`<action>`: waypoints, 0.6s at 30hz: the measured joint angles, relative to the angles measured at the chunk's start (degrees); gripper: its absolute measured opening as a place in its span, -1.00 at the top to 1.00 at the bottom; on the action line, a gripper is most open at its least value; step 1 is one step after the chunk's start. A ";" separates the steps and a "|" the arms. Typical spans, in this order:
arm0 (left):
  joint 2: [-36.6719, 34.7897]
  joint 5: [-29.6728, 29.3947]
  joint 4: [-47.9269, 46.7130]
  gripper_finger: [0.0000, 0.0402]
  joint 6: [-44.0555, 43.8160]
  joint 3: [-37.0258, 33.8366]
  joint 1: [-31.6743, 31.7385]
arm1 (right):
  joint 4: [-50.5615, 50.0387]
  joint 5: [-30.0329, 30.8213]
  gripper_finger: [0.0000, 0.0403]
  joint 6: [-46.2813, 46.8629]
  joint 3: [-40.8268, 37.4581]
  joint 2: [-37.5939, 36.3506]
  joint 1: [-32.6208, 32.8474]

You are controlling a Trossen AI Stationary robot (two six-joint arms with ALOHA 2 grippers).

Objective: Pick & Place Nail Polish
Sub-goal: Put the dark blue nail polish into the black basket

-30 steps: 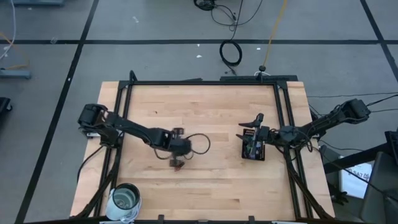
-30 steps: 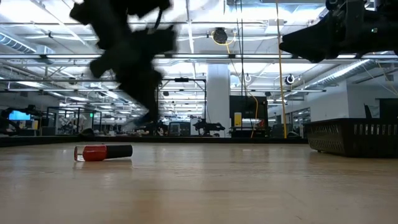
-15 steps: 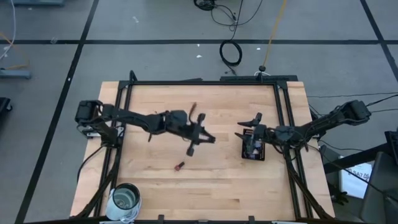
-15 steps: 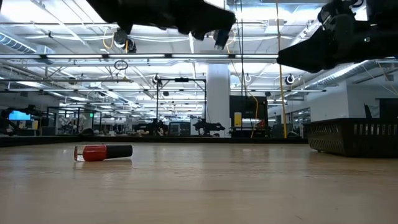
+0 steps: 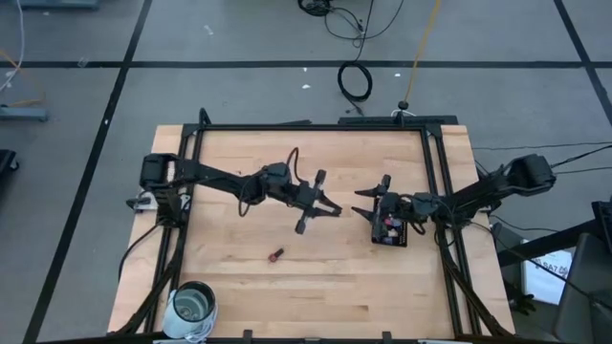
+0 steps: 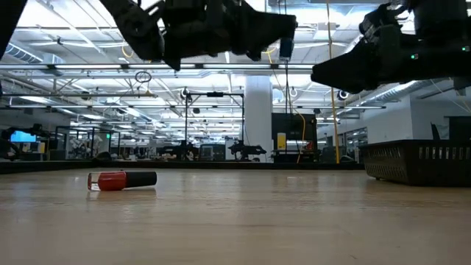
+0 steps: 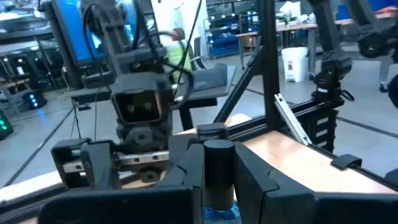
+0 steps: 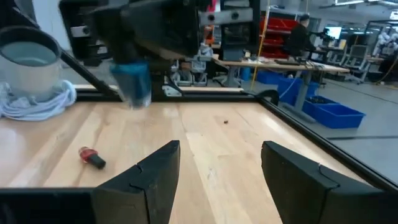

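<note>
Both arms are dark, almost black, built of slim links joined by thicker rounded joints. In the left half of the high view, the left arm carries a thin black cable looping above its forearm near the left hand (image 5: 323, 207). The right arm, at the right of that frame, ends in the right hand (image 5: 367, 212), whose two fingers (image 8: 147, 180) are matte black, blocky and angular, with stepped, faceted edges. The left hand's fingers (image 7: 189, 169) show the same moulded black shape.
</note>
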 joint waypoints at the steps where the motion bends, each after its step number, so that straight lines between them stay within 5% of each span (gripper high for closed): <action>1: 0.87 0.02 0.93 0.81 -0.62 0.00 0.21 | 0.45 -0.09 -0.05 0.00 0.45 1.09 -0.04; 10: 4.57 -0.27 6.20 0.82 -3.03 0.26 2.15 | 0.98 -7.16 -0.18 2.77 7.56 11.21 -1.09; 18: 4.81 0.43 4.05 0.82 -2.99 0.28 2.24 | 0.87 -7.38 -0.37 4.47 11.81 17.22 -2.27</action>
